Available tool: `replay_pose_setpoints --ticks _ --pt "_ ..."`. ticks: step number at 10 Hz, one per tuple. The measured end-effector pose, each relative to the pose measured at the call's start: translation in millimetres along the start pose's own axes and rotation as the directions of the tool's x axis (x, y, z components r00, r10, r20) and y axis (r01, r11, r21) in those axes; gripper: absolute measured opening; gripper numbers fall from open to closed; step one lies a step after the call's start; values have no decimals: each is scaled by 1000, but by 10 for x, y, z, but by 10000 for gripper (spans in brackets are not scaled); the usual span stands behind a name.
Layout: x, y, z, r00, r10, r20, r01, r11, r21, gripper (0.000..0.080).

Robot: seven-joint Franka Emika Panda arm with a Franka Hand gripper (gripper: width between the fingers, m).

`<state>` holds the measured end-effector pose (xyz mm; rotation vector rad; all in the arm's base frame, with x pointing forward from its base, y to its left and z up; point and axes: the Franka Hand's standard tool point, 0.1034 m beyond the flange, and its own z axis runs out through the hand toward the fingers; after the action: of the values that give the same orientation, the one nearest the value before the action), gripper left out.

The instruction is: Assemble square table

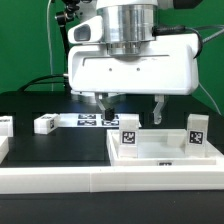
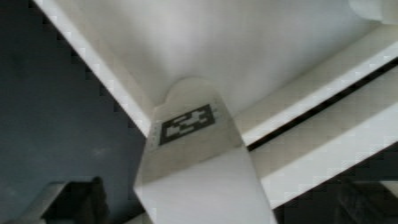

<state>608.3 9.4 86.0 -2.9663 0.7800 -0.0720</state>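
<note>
From where I stood, the gripper (image 1: 130, 108) hung with its two fingers spread wide, clasping nothing. Directly beneath it, in line with the gap between the fingers, an upright leg (image 1: 128, 138) stood on the square tabletop (image 1: 160, 152), its tag facing out, with clear space between it and each finger. The wrist view showed the same leg running up the middle, its tag plain to see. The tabletop's rimmed white face lay behind it, and one dark fingertip (image 2: 71, 200) sat off to the side, not touching it.

The tabletop lay flat under the gripper and stretched toward the exterior view's right. There a second leg (image 1: 196, 132) stood upright, well clear of the fingers. Beyond the gripper, as the exterior view saw it, the marker board (image 1: 90, 120) lay on the black table (image 1: 40, 150). Farther toward the exterior view's left, a loose leg (image 1: 45, 123) lay on the table, well apart from the tabletop. Nearest the camera ran the long white rail (image 1: 90, 182).
</note>
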Motion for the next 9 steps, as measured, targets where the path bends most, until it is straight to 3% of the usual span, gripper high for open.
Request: replay_pose_setpoints --ticks 2,7,9 --pt "-9 -6 8 994 -109 -1 109 994 -15 649" --pt "0 13 21 936 -351 0 351 936 -23 649" --pt "-1 13 21 939 -345 0 345 938 -22 405"
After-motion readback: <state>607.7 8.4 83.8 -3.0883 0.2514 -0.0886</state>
